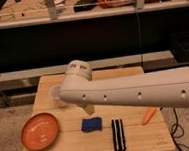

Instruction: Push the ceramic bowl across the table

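End effector (89,109): only a small pale tip shows, poking out beneath the white arm (140,93), above the middle of the tabletop (145,144). The arm covers the rest of it, so I cannot tell whether it is released or clenched. The tip sits well above a blue, soft-looking item (91,124); they are not touching.

Arm: a thick white tube that enters from the right edge and crosses the scene to a rounded joint (78,71) over the rear left part of the tabletop.

Just left of the joint, a small translucent white cup (56,95) stands partly hidden behind the arm.

Ceramic bowl (40,131): orange, wide and shallow, lying flat near the front left corner of the tabletop, well apart from the visible tip, with bare planks between them.

Right of the blue item, a black item with pale stripes (118,135) lies lengthwise toward the front edge. Farther right, near the right edge, lies a slim orange carrot-shaped piece (148,116), tilted.

Behind the tabletop runs a long grey shelf (102,13) with dark panels below it. A dark cable (175,127) hangs beside the right edge.
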`<state>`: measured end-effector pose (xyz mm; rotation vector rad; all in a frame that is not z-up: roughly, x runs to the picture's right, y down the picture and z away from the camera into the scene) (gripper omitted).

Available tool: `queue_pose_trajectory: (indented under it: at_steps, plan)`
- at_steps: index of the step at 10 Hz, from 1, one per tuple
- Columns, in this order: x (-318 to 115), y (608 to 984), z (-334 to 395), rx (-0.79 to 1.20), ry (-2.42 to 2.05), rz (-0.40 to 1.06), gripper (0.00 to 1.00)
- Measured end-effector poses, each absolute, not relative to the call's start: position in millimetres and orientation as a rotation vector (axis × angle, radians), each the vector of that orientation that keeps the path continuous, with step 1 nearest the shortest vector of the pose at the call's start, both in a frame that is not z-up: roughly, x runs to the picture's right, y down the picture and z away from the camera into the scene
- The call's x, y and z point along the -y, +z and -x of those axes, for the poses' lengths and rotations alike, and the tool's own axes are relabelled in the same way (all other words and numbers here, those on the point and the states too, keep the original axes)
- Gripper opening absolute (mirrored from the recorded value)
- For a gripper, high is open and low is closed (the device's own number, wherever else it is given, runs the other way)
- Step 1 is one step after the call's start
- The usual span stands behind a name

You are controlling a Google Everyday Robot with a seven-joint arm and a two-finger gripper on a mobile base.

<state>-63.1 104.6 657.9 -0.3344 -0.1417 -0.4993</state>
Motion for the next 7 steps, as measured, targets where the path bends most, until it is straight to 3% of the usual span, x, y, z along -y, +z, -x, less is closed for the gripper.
queue_pose_trajectory:
  at_steps: [7]
  plan:
    - [-112.9, 669.8, 76.0, 0.201, -0.498, 0.282, 0.06]
